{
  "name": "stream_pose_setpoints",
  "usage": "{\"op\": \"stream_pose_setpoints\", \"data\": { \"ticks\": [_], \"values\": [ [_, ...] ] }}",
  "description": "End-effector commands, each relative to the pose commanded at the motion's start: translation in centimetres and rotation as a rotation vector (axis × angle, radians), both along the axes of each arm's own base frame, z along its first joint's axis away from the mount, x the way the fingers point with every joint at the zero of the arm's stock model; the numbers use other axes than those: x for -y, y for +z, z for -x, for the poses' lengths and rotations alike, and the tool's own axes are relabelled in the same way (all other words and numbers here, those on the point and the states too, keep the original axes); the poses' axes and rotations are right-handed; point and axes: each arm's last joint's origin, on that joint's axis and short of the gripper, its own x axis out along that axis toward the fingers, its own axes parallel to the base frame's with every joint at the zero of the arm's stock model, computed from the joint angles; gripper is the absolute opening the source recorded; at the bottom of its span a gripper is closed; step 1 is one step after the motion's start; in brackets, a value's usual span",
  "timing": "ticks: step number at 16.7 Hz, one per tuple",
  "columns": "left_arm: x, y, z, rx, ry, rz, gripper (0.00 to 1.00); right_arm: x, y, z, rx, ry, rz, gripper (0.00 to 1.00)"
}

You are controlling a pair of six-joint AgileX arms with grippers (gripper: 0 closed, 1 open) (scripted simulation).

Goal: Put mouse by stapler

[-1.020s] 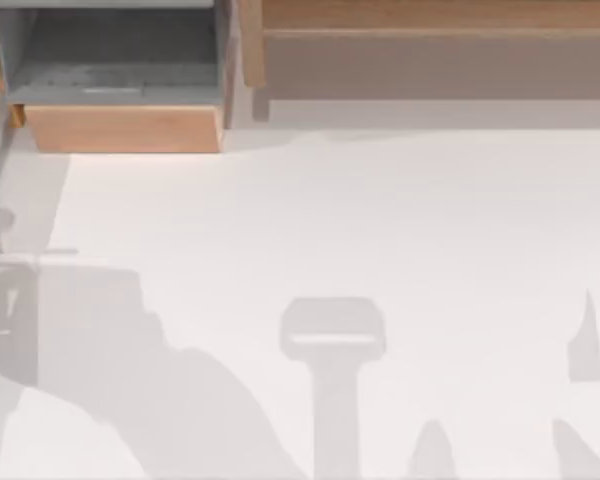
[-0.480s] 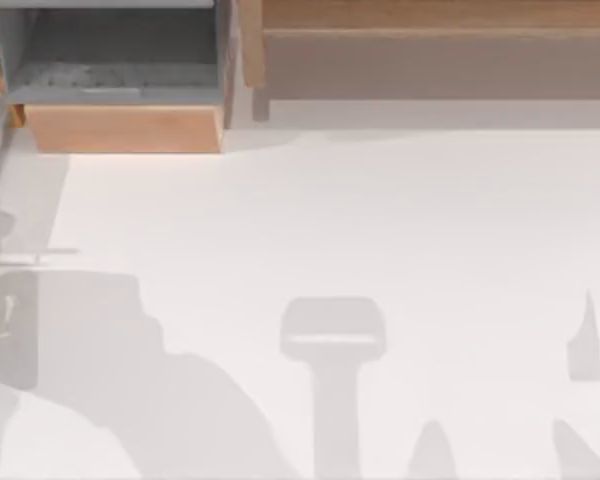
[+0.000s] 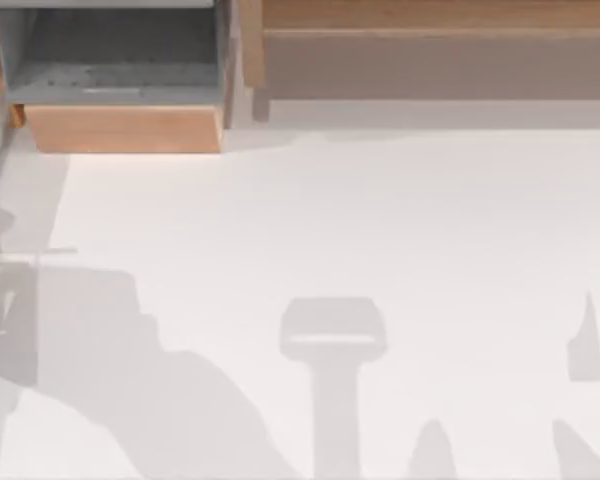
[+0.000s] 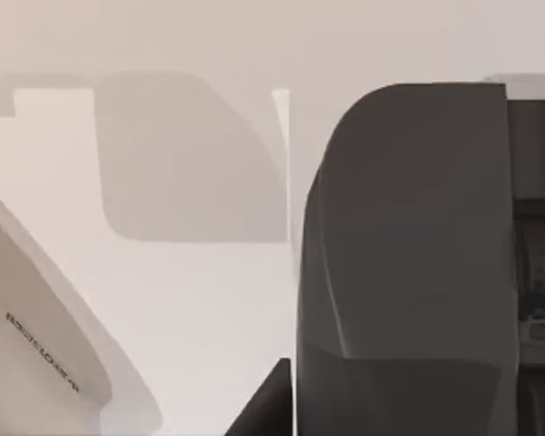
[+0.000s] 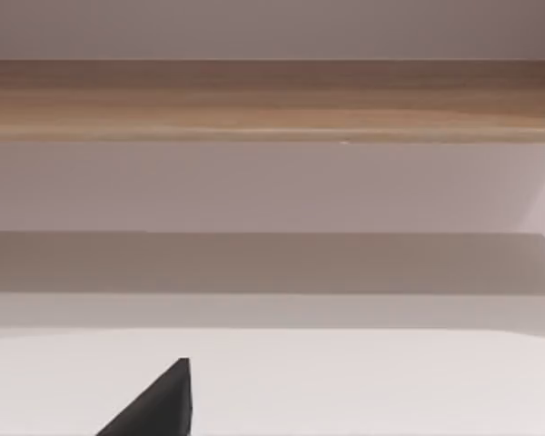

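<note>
Slightly shifted since half a second ago is the grey shadow (image 3: pixel 70 340) at the left edge of the white table (image 3: pixel 380 220); all else is unchanged. A wooden shelf (image 3: pixel 430 40) is seen along the far side, and an open drawer (image 3: pixel 120 125) at the far left. In the left wrist view a dark grey rounded body (image 4: pixel 409 254) is seen close by the left claw (image 4: pixel 265 400). Whether it is the task's thing, and which way it points, cannot be told. The right claw (image 5: pixel 163 404) is held low over the table, facing the shelf. Neither claw's grip can be told.
</note>
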Motion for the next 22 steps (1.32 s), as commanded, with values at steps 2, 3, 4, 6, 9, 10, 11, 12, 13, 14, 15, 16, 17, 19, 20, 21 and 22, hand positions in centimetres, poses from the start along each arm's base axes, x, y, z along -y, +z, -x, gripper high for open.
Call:
{"op": "stream_pose_setpoints", "data": {
  "ticks": [2,3,4,6,9,10,11,12,13,14,15,16,17,19,20,21,22],
  "values": [
    [0.01,-0.26,-0.3,0.005,-0.004,-0.002,0.0,0.0,0.0,0.0,0.0,0.0,0.0,1.0],
    [0.04,-0.52,-0.4,0.003,-0.006,-0.002,0.0,0.0,0.0,0.0,0.0,0.0,0.0,1.0],
    [0.08,-0.86,-0.43,-0.005,-0.008,-0.001,0.0,0.0,0.0,0.0,0.0,0.0,0.0,1.0],
    [0.1,-0.99,-0.42,-0.008,-0.009,0.0,0.0,0.0,0.0,0.0,0.0,0.0,0.0,1.0],
    [0.1,-0.99,-0.42,-0.008,-0.009,0.0,0.0,0.0,0.0,0.0,0.0,0.0,0.0,1.0],
    [0.1,-0.99,-0.42,-0.008,-0.009,0.0,0.08,0.0,0.0,0.0,0.0,0.0,0.0,1.0],
    [0.1,-0.99,-0.42,-0.008,-0.009,0.0,0.15,0.0,0.0,0.0,0.0,0.0,0.0,1.0],
    [0.1,-0.99,-0.42,-0.008,-0.009,0.0,0.23,0.0,0.0,0.0,0.0,0.0,0.0,1.0],
    [0.1,-0.99,-0.42,-0.008,-0.009,0.0,0.3,0.0,0.0,0.0,0.0,0.0,0.0,1.0],
    [0.1,-0.99,-0.42,-0.008,-0.009,0.0,0.38,0.0,0.0,0.0,0.0,0.0,0.0,1.0],
    [0.1,-0.99,-0.42,-0.008,-0.009,0.0,0.45,0.0,0.0,0.0,0.0,0.0,0.0,1.0],
    [0.1,-0.99,-0.42,-0.008,-0.009,0.0,0.53,0.0,0.0,0.0,0.0,0.0,0.0,1.0],
    [0.1,-0.99,-0.42,-0.008,-0.009,0.0,0.6,0.0,0.0,0.0,0.0,0.0,0.0,1.0],
    [0.1,-0.99,-0.42,-0.008,-0.009,0.0,0.75,0.0,0.0,0.0,0.0,0.0,0.0,1.0],
    [0.1,-0.99,-0.42,-0.008,-0.009,0.0,0.83,0.0,0.0,0.0,0.0,0.0,0.0,1.0],
    [0.1,-0.99,-0.42,-0.008,-0.009,0.0,0.9,0.0,0.0,0.0,0.0,0.0,0.0,1.0],
    [0.1,-0.99,-0.42,-0.008,-0.009,0.0,0.98,0.0,0.0,0.0,0.0,0.0,0.0,1.0]
  ]
}}
